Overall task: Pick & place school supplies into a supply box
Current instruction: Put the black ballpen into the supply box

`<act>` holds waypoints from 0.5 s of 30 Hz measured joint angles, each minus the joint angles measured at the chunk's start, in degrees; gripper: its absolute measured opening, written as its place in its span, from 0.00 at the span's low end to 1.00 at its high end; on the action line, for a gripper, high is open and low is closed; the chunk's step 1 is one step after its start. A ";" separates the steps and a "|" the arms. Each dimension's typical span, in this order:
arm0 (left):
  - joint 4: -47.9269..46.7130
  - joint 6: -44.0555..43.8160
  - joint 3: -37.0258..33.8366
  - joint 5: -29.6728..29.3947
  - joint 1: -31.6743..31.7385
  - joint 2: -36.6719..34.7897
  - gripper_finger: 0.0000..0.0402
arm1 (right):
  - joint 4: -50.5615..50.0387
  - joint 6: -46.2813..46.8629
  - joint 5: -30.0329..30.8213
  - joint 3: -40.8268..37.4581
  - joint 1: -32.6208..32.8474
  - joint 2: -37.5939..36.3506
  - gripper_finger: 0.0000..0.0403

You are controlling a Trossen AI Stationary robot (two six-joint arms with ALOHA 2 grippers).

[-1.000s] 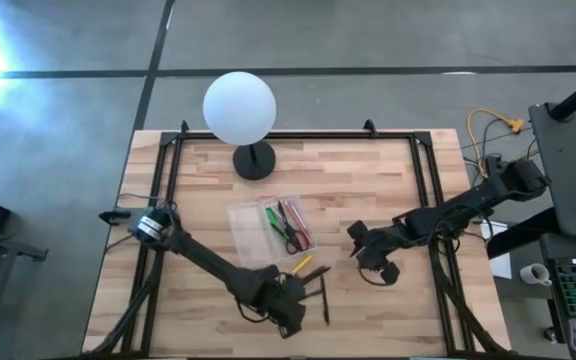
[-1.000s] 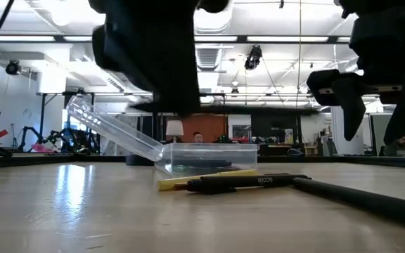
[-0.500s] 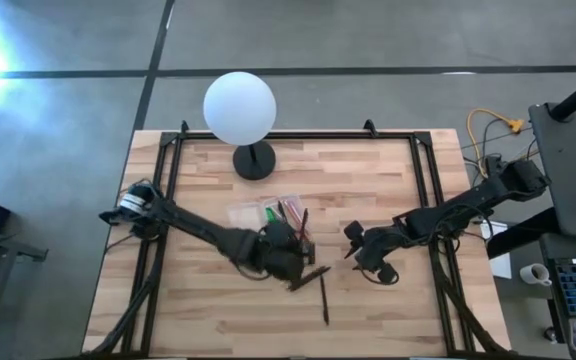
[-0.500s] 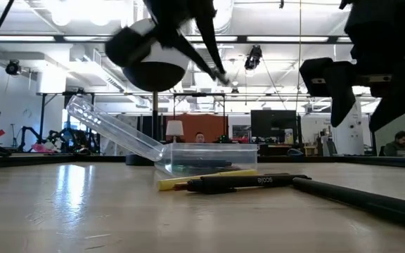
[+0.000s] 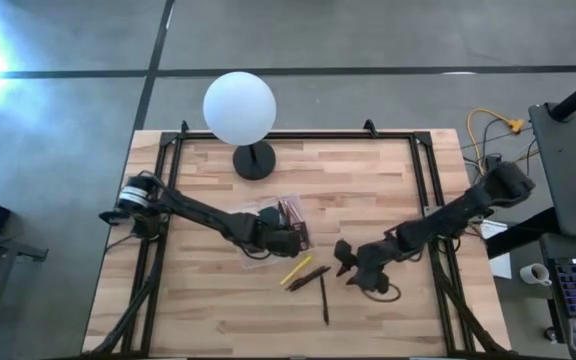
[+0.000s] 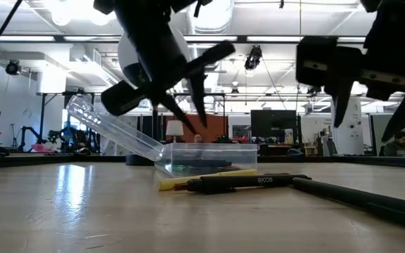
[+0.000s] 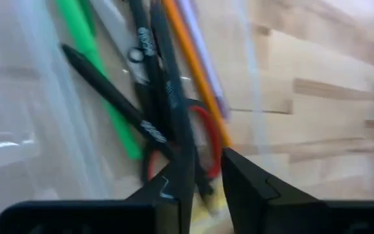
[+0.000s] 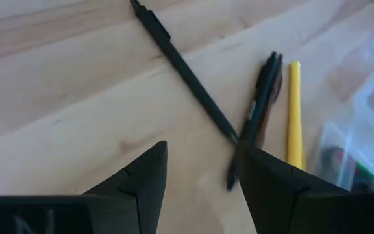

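Note:
The clear supply box [image 5: 258, 222] sits mid-table, its lid [image 6: 111, 130] tilted open. Inside lie a green marker [image 7: 102, 78], an orange pencil [image 7: 193, 71], red-handled scissors [image 7: 211, 133] and dark pens. My left gripper [image 7: 208, 185] hovers over the box, pointing down, fingers slightly apart. A dark pen [image 7: 122, 104] lies slanted across the other supplies, one end between those fingers. My right gripper [image 8: 200, 172] stands open above a long dark pen [image 8: 180, 71], a second dark pen [image 8: 260, 107] and a yellow pencil [image 8: 294, 117] on the table. My left gripper's fingers stand on either side of the dark pen's end [image 7: 197, 179], coming from above; the gap looks wider than the pen. Whether a finger touches it I cannot tell. The pen rests on the supplies in the box.
A white globe lamp [image 5: 240, 108] on a black base [image 5: 255, 160] stands behind the box at the far edge. Black frame rails [image 5: 423, 190] run along the table's left and right sides. Bare wood lies near the front edge.
My left gripper has carried a dark pen from the table's near part toward the far edge until it is over the box, rolling its wrist on the way; the pen now lies in the box. My right gripper has shifted left and nearer, toward the pens on the table.

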 joint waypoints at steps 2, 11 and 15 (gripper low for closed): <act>0.27 0.42 0.30 -0.24 0.13 -0.51 0.17 | 0.69 -0.34 0.01 1.92 0.25 3.25 0.43; -9.29 2.78 5.53 -4.44 -0.15 -2.20 0.20 | 0.07 -6.46 0.03 11.87 0.54 14.90 0.43; -15.45 4.14 9.57 -7.51 -1.23 -3.21 0.20 | -1.78 -9.19 -1.52 13.48 0.55 16.18 0.41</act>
